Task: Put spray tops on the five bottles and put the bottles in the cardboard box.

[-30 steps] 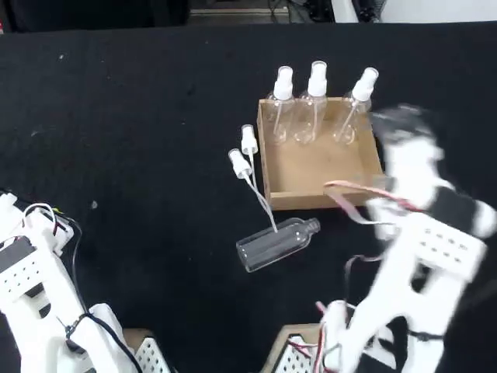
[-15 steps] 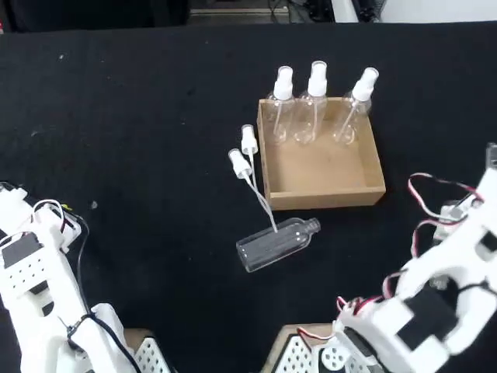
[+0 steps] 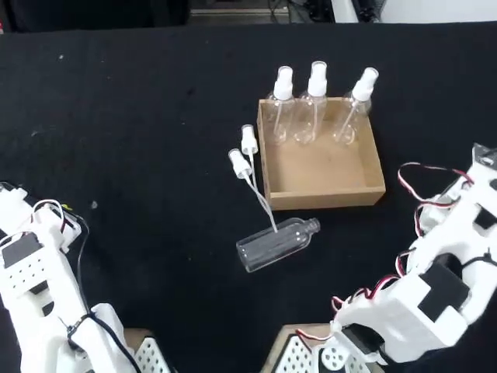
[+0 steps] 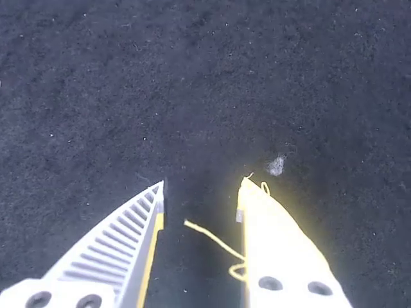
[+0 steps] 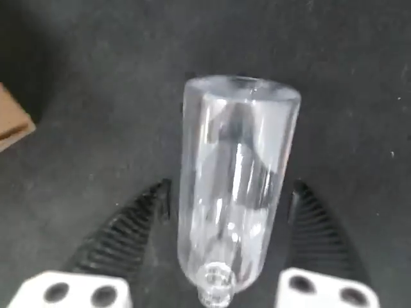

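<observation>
The cardboard box (image 3: 322,167) holds three clear bottles (image 3: 311,109) with white spray tops, standing along its far wall. Two loose spray tops (image 3: 243,151) lie just left of the box. An uncapped bottle (image 3: 276,243) lies on its side in front of the box. My right gripper (image 5: 229,186) is open at the table's right edge, its black fingers (image 5: 138,218) on either side of another uncapped bottle (image 5: 237,167) that lies with its neck toward the camera. My left gripper (image 4: 201,186) is open over bare black cloth at the front left, with nothing between its fingers.
The table is covered in black cloth (image 3: 140,116). The left arm (image 3: 31,272) stands at the front left corner and the right arm (image 3: 443,272) at the front right. A corner of the box (image 5: 13,119) shows in the right wrist view. A white speck (image 4: 276,165) lies ahead of the left gripper.
The right arm has swung from near the box's front right corner out to the table's right edge. The left arm has shifted only slightly. Bottles and tops have not moved.
</observation>
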You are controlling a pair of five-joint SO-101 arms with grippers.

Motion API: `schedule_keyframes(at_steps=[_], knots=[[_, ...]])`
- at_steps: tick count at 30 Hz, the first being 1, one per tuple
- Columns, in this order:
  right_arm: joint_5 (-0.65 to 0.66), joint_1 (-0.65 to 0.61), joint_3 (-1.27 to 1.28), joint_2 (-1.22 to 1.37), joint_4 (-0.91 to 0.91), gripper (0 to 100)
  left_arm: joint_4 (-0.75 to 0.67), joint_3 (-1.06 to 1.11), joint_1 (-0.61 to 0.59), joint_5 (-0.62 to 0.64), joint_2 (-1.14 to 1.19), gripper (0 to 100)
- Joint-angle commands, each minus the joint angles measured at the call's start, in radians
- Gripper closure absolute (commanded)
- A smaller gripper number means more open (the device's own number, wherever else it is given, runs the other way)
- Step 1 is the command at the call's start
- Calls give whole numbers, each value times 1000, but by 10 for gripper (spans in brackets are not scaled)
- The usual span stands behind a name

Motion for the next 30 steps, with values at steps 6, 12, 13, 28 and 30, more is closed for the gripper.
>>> schedule_keyframes(at_steps=[6, 12, 13, 28, 30], knots=[[104, 2, -236, -10, 175, 755, -9, -42, 5, 5, -18, 819], [534, 40, -366, -4, 311, 756, -9, -42, 7, 5, -18, 819], [618, 66, -381, -2, 319, 756, -9, -41, 5, 5, -18, 819], [1146, 288, -145, 1, 74, 756, -11, -35, 7, 5, -18, 819], [1145, 284, -77, -2, 25, 756, -11, -33, 7, 5, -18, 819]])
